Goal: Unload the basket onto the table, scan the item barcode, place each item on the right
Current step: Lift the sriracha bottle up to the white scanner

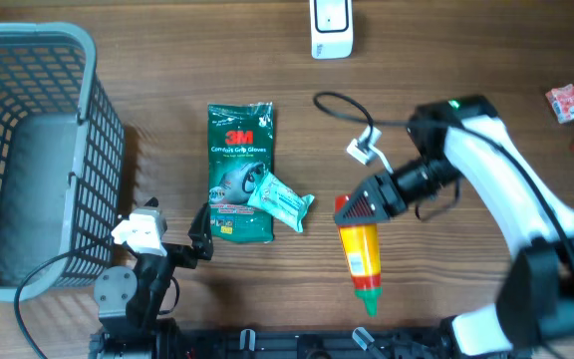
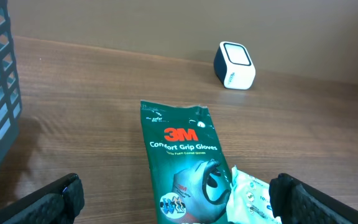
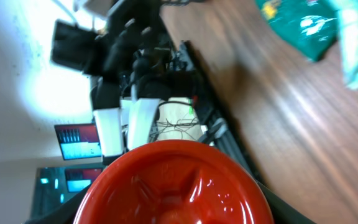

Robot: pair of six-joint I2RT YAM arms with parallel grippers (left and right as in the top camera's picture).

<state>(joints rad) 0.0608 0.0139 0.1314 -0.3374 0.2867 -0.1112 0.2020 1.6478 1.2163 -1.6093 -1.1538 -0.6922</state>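
Note:
My right gripper (image 1: 359, 207) is shut on the red base end of a yellow squeeze bottle (image 1: 361, 254). Its green cap points toward the table's front edge. In the right wrist view the bottle's red bottom (image 3: 173, 186) fills the space between the jaws. The white scanner (image 1: 331, 28) stands at the back edge, also seen in the left wrist view as a scanner (image 2: 235, 65). My left gripper (image 1: 199, 239) is open at the front left. Ahead of its fingers (image 2: 55, 199) lie a green 3M glove pack (image 2: 185, 155) and a pale wipes packet (image 2: 253, 199).
A grey mesh basket (image 1: 28, 150) takes up the left side. The glove pack (image 1: 239, 170) and wipes packet (image 1: 279, 199) lie mid-table. A black cable with a white plug (image 1: 362, 148) runs right of centre. Red packets (image 1: 566, 102) sit at the far right.

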